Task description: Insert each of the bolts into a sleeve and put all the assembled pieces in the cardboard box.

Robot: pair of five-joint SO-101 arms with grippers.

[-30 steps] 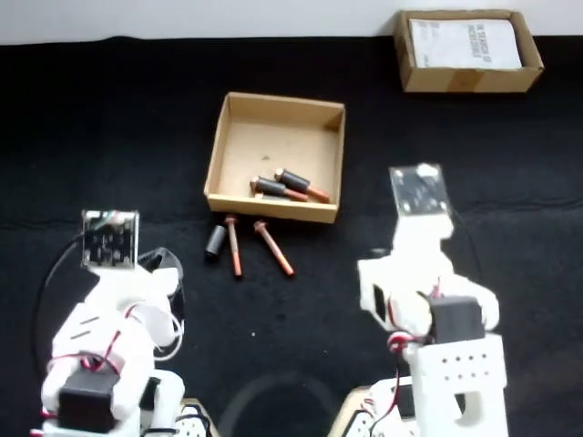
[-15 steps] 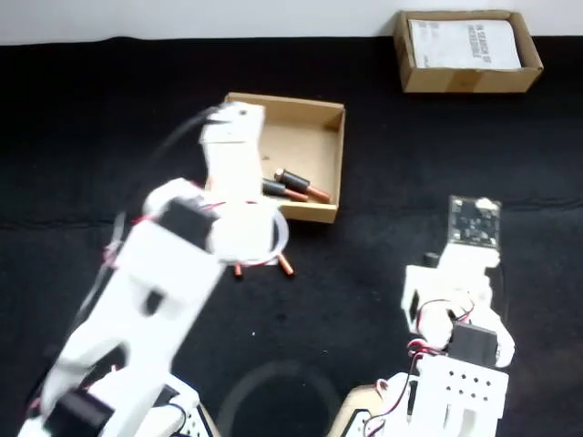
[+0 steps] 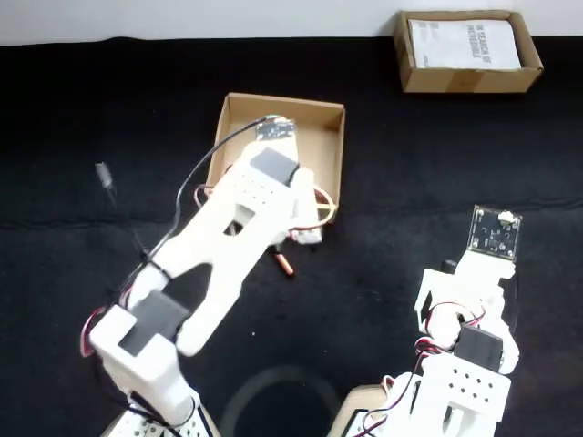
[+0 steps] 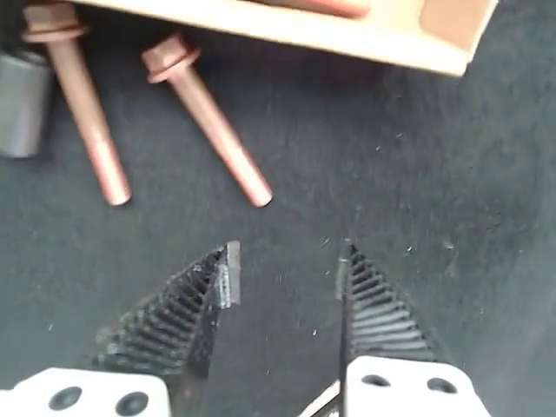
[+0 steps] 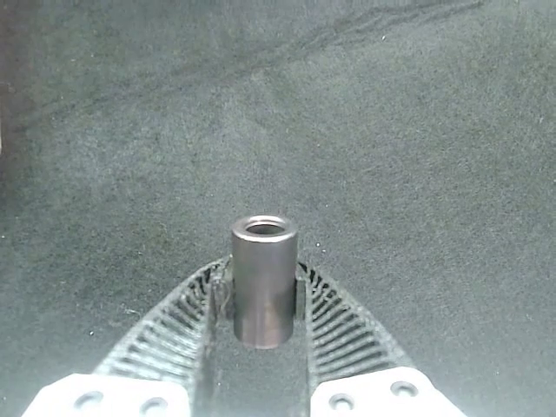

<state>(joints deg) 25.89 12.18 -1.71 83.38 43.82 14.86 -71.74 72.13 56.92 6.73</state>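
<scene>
As it sits clamped, sleeve (image 5: pixel 264 282) (grey) looks hollow.

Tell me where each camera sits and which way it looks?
High view: fixed above, looking down on the table; shows the left arm and right arm.
Left wrist view: on the left arm, looking down past its open left gripper at two bolts beside the cardboard box.
Right wrist view: on the right arm, looking past the right gripper, shut on a sleeve, at the table.
Shared: high and left wrist views both show the cardboard box.
</scene>
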